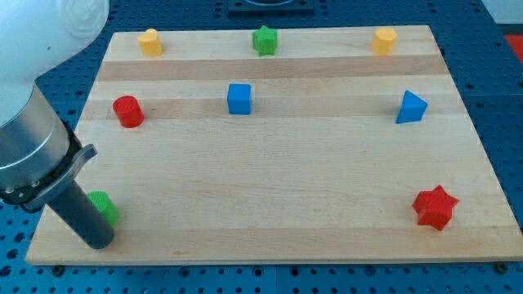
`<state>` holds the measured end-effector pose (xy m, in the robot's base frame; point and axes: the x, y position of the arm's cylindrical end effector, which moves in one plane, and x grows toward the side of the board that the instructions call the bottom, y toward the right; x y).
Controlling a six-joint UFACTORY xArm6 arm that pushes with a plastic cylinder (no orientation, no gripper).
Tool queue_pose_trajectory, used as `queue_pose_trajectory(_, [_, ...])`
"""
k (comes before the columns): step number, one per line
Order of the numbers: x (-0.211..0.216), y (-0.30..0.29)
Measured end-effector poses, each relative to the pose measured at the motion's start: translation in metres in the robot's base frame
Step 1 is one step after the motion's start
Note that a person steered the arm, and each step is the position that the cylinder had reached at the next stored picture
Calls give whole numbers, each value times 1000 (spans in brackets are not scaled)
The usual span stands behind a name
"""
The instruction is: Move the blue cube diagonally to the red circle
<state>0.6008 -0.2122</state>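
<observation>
The blue cube point(239, 99) sits on the wooden board, left of centre in the upper half. The red circle, a short red cylinder point(128, 111), stands to its left near the board's left edge, slightly lower in the view. My tip point(99, 242) rests at the board's bottom left corner, far below and left of both. It stands right in front of a green block point(105, 207), partly hiding it.
Along the view's top sit a yellow block point(149, 42), a green star point(264, 39) and a yellow hexagon point(384, 40). A blue triangle point(411, 107) is at the right. A red star point(434, 207) is at the bottom right.
</observation>
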Motion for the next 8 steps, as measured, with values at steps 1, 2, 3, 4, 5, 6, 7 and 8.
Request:
queue_pose_trajectory(1, [1, 2])
queue_pose_trajectory(2, [1, 40])
queue_pose_trajectory(3, [-5, 94])
queue_pose_trajectory(4, [-41, 110])
queue_pose_trajectory(5, [-94, 110])
queue_pose_trajectory(6, [-139, 110])
queue_pose_trajectory(7, [-176, 110])
queue_pose_trajectory(8, [-209, 110])
